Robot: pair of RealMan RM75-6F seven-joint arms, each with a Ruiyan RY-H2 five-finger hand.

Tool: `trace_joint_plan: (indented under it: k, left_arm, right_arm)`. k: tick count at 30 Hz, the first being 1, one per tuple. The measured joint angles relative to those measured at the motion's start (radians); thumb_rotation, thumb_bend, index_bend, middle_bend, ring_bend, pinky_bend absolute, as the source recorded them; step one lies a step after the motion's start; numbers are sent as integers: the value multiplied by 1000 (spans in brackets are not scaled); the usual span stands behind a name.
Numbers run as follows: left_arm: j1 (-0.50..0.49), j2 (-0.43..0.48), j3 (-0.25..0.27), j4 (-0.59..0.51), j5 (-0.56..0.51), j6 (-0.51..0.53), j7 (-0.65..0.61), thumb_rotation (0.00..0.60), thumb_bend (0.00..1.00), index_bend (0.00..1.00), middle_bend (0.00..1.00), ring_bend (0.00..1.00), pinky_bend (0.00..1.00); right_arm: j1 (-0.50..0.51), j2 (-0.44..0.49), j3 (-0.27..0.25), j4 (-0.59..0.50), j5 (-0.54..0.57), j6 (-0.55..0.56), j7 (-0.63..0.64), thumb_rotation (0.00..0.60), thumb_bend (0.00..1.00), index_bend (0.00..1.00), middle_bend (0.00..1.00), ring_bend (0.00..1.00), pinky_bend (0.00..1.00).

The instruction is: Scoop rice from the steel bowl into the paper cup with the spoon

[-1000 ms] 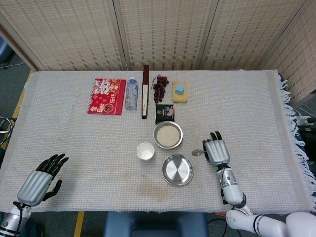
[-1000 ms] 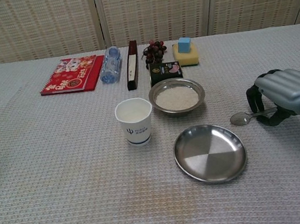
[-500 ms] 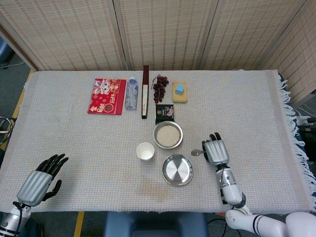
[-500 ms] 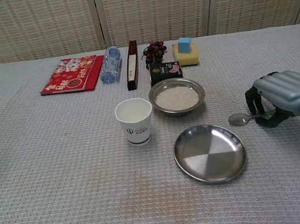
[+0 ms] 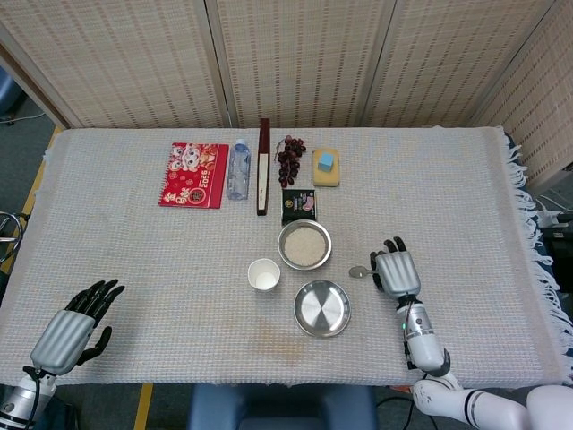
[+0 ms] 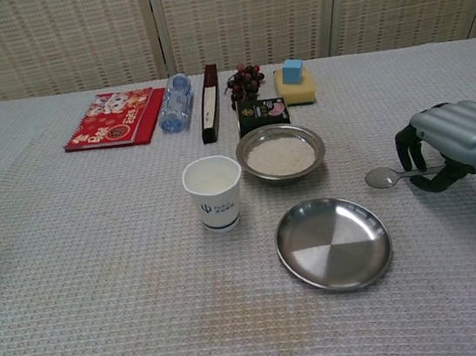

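- Now my right hand [image 6: 454, 142] has its fingers curled round the handle of the spoon [image 6: 385, 178], its bowl jutting left toward the rice, low over the table [image 6: 102, 275]
- My left hand [image 5: 73, 324] rests empty, fingers spread, at the near-left corner, out of the way
- The steel bowl [image 6: 280, 152] of rice sits just beside the paper cup [image 6: 214, 193], so the carry is short
- The cup bears a small dark logo I can't read; the red booklet [image 6: 110, 117] has writing too small to make out

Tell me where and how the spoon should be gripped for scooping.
Grip the spoon by its thin handle, coming from the right, where the right hand already curls over it. The spoon's bowl points left toward the steel bowl of rice, so a handle pinch probably leaves that end free to dip.
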Motion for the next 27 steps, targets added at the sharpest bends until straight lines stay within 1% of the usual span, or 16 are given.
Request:
trace_joint_plan:
  k: [7,13,20,23,27]
  left_arm:
    - [1,0,2,-1,5,3,2,600,559,0,0,0,156]
    - [2,-2,4,-1,9,5,7,600,560,0,0,0,156]
    - [4,0,5,-4,13,10,7,600,560,0,0,0,157]
    - [4,1,5,-3,13,10,2,600,560,0,0,0,156]
    - [4,5,5,-1,13,12,-9,600,560,0,0,0,156]
  right_arm:
    - [-7,86,13,-104,-11,34,-24,600,363,906,561,191,146]
    - [18,157,49,-205,-6,47,-113,600,363,906,561,191,147]
    - [122,184,114,-269,47,18,-301,600,363,906,561,191,147]
    - [180,172,138,-271,87,0,-388,600,363,906,561,191,147]
    - [254,138,155,-254,153,-22,-498,600,363,906,561,191,147]
